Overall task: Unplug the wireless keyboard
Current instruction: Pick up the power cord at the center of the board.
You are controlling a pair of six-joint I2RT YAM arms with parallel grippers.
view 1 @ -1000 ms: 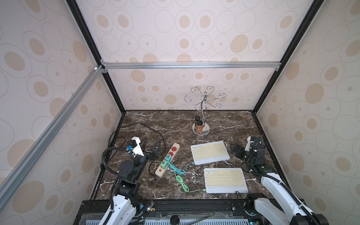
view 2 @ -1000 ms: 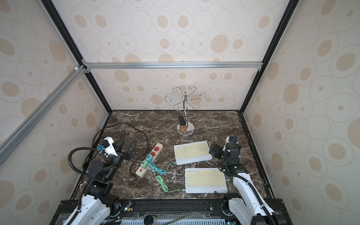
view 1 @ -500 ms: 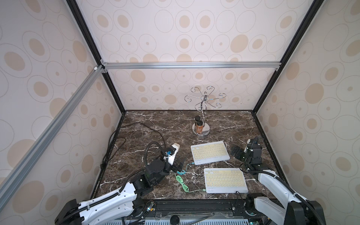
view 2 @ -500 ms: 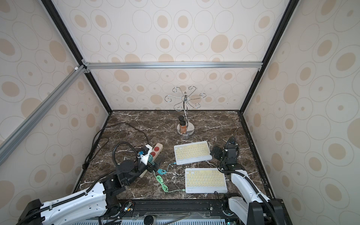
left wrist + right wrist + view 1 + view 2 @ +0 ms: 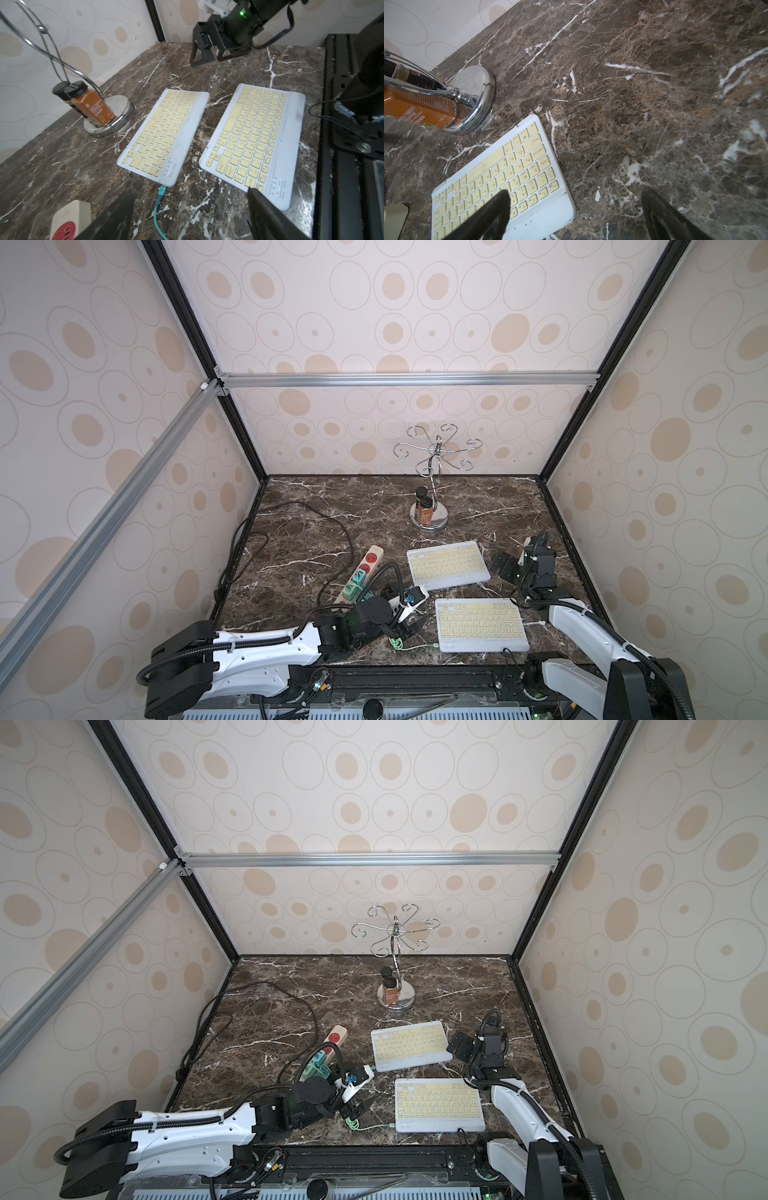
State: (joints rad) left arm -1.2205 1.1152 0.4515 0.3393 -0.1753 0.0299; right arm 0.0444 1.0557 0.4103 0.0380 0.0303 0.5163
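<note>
**Wide Jaws Line Up on a Keyboard's Charging Plug**

Caught low over the dark marble worktop, forward and to the left of the chrome wire stand: the left end effector, spread wide and empty. Just in front of that stand, a flat white wireless keyboard with pale yellow keys, with a teal cable plug seated in its front left corner. Farther forward of the stand, a second matching keyboard, with a thin green cable reaching its own front left corner. Left and forward of the stand, a beige power strip with red sockets. Off the stand's front right, the right end effector, equally wide, gripping nothing, one finger over the right end of the keyboard nearer the stand; touching or not, impossible to say.

Best handled, by this reading, as follows: centre the teal plug between the left fingers, close on the moulded plug body rather than the cord, then draw it straight out in line with the socket, without lifting. Steady the keyboard with the right end effector against sliding. No telling from here which of the two to unplug.

Against the frame a second earlier: left arm no longer folded back on the far side of the power strip from the stand, now stretched out toward the cables; right end effector barely shifted; keyboards, strip and stand unmoved.
</note>
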